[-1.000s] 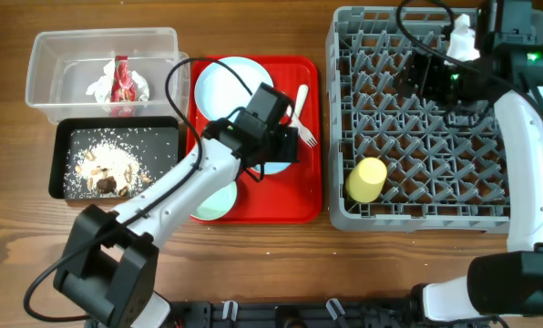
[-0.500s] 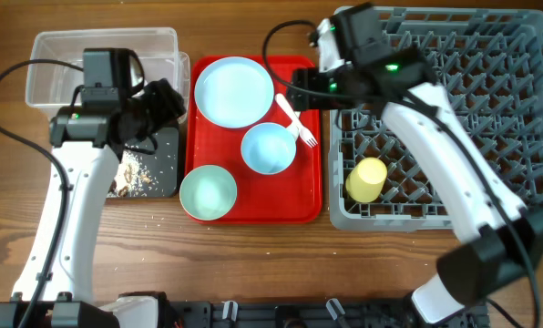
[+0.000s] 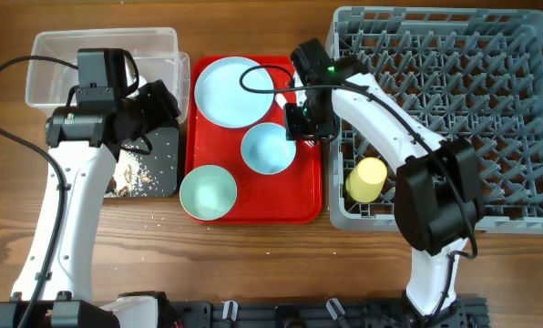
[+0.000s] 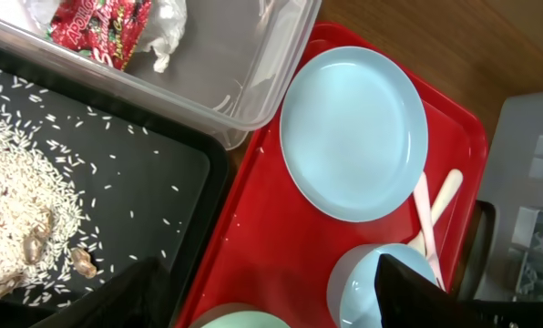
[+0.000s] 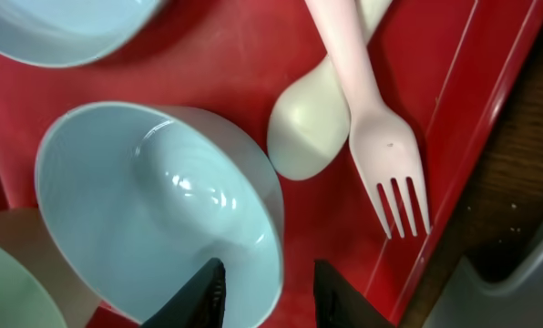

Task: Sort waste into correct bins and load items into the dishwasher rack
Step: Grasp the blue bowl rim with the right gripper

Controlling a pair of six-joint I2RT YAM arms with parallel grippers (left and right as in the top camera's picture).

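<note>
My right gripper (image 3: 299,123) (image 5: 271,296) is low over the red tray. Its jaws stand partly closed astride the right rim of a pale blue bowl (image 3: 267,150) (image 5: 153,200), one finger inside and one outside, with gaps on both sides. The white fork (image 5: 381,150) and spoon (image 5: 310,128) lie just beyond it. The plate (image 3: 235,89) (image 4: 353,132) and a greenish bowl (image 3: 208,191) sit on the same tray. My left gripper (image 3: 155,114) (image 4: 271,301) hangs open and empty above the black tray (image 4: 153,182) of rice. The red wrapper with paper (image 4: 98,18) lies in the clear tub (image 3: 53,46). A yellow cup (image 3: 366,179) lies in the rack (image 3: 445,109).
The red tray (image 3: 253,208) sits between the bins and the rack, its right edge close against the rack's wall. A few rice grains lie on the wooden table (image 3: 153,214) in front of the black tray.
My left arm left the red tray and swung over the bins, opening wider. My right arm came from the rack's far side down to the blue bowl's rim, its jaws narrowing.
</note>
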